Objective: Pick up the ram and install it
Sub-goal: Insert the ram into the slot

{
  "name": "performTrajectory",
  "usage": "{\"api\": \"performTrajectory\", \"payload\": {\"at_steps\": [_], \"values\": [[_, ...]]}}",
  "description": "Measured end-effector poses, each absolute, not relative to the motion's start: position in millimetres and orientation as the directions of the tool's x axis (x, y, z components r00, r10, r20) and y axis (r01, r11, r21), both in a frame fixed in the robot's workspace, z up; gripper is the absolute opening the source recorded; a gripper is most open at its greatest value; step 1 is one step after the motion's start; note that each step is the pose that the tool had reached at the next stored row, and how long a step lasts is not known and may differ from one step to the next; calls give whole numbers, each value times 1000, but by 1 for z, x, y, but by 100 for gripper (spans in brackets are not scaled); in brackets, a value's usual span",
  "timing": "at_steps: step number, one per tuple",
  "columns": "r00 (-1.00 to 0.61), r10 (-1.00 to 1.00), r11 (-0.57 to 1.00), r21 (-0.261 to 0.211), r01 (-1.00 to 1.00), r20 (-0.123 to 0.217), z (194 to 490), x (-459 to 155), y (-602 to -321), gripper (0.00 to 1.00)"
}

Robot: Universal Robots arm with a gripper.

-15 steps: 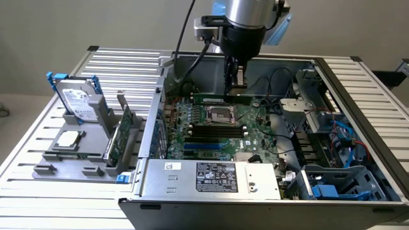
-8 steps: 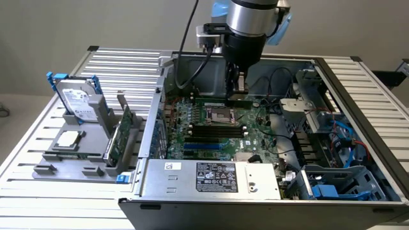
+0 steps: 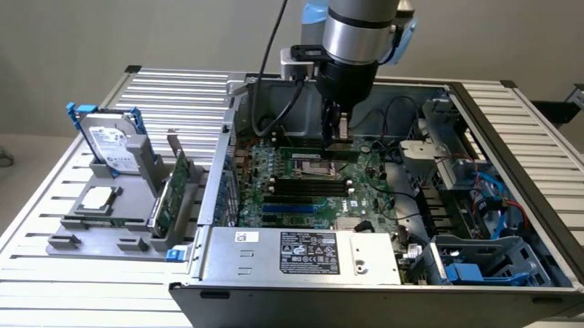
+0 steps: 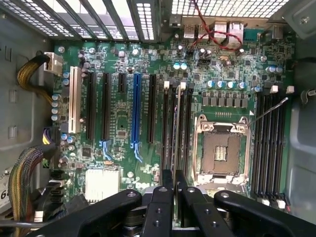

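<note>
End effector (image 3: 337, 137): fingers pinching the ram (image 4: 174, 133), edge-on, in line with the memory slots (image 4: 187, 123). Location: over the motherboard (image 3: 301, 198), beside the processor socket (image 4: 219, 148).

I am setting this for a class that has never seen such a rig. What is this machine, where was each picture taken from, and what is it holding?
The machine is a single robot arm reaching down into an open computer case. One picture comes from a camera standing off the arm. The other comes from a camera on the arm's wrist, looking past its two fingers onto the green motherboard. The fingers are shut on the ram, a thin memory stick seen edge-on over the long black slots. Beside the case, a grey rack holds a hard drive and a green card.
</note>
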State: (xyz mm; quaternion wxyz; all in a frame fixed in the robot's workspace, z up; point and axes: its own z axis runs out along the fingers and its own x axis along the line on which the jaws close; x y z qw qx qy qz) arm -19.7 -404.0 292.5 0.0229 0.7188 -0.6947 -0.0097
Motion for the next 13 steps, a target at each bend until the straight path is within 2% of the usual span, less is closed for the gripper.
{"api": "performTrajectory", "payload": {"at_steps": [13], "values": [[34, -999, -34, 46, -998, 18, 269, -20, -411, 14]]}}
